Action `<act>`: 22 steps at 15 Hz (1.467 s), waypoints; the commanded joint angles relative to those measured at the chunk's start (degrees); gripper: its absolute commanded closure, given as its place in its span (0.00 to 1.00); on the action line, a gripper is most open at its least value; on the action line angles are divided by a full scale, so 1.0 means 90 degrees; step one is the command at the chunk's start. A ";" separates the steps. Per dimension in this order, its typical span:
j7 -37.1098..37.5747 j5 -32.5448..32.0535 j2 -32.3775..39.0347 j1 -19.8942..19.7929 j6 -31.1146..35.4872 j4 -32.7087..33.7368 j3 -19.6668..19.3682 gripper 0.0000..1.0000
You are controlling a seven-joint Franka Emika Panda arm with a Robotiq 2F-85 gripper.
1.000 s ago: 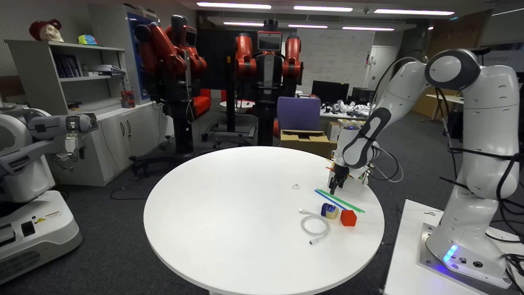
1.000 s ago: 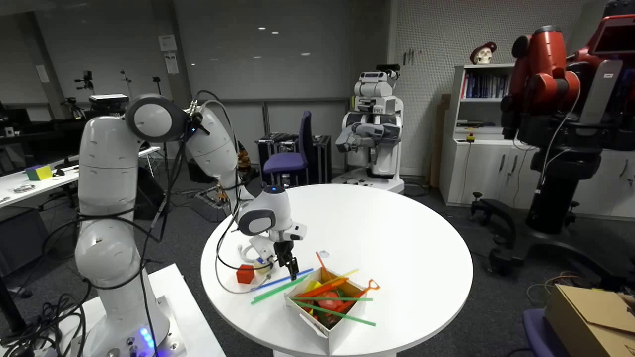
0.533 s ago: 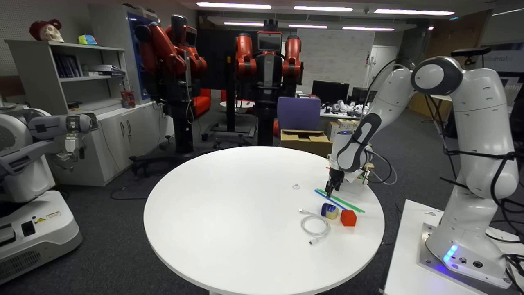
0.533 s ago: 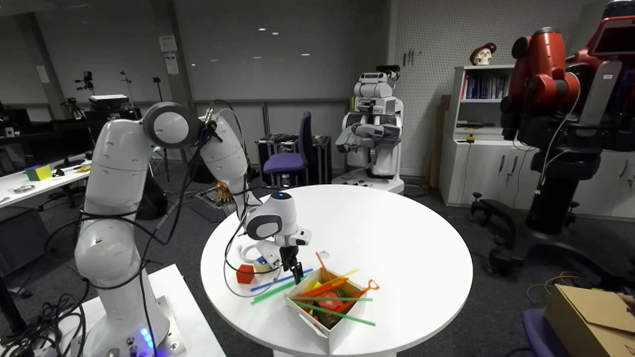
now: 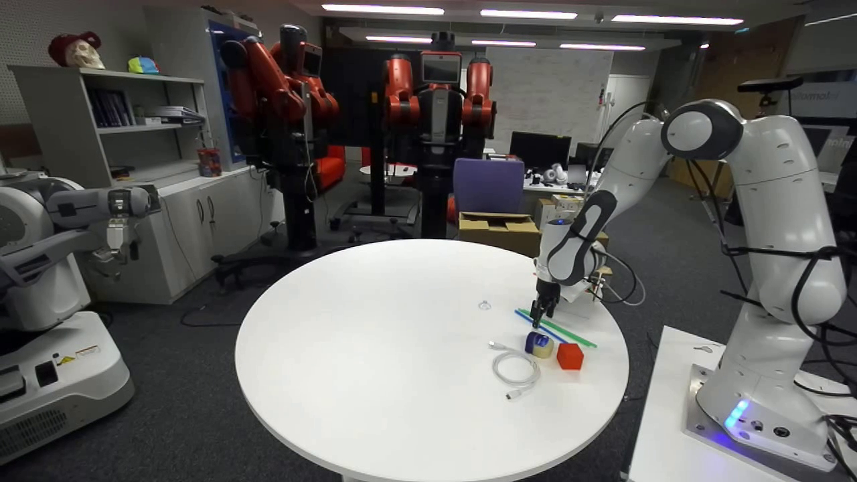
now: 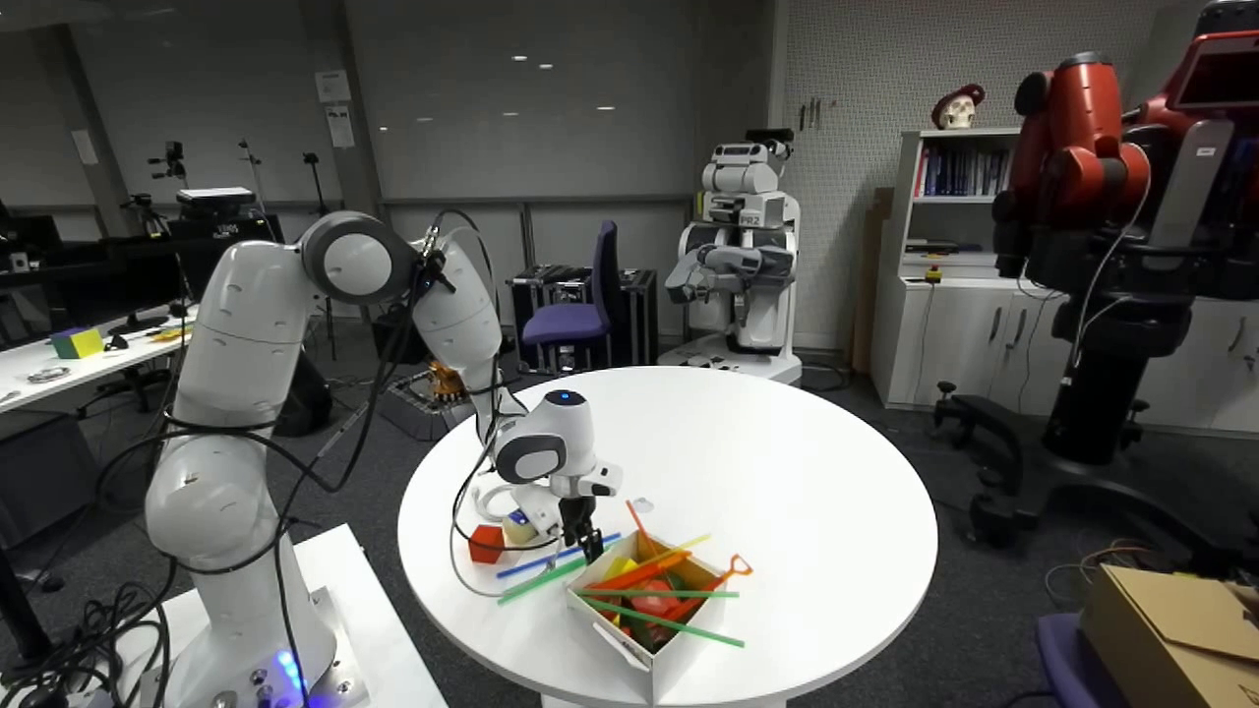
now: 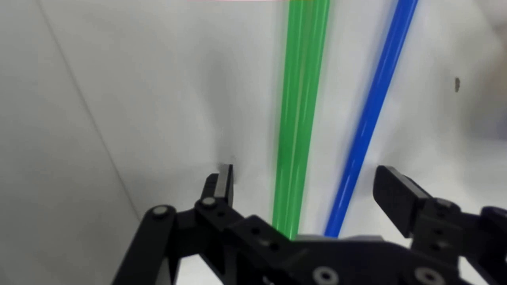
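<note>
Pincer (image 7: 305, 175) spread wide, lower than before, astride green straws (image 7: 301, 103) and blue straw (image 7: 370, 109).

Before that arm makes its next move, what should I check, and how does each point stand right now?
1. Tool open: ok, its fingers stand wide apart.
2. Tool holding nothing: ok, nothing is gripped.
3. Two green straws between the fingers: ok, they lie side by side there in the wrist view.
4. Only one colour between the fingers: not ok, the blue straw runs through the same gap.
5. Tool clear of the open box: cannot tell, they look very close in an exterior view.
6. Fingers off the table: cannot tell, no view shows it clearly.
</note>
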 commanded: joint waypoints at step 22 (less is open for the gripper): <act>0.0493 -0.0147 -0.0854 0.0219 -0.0391 -0.0190 -0.0205 0.97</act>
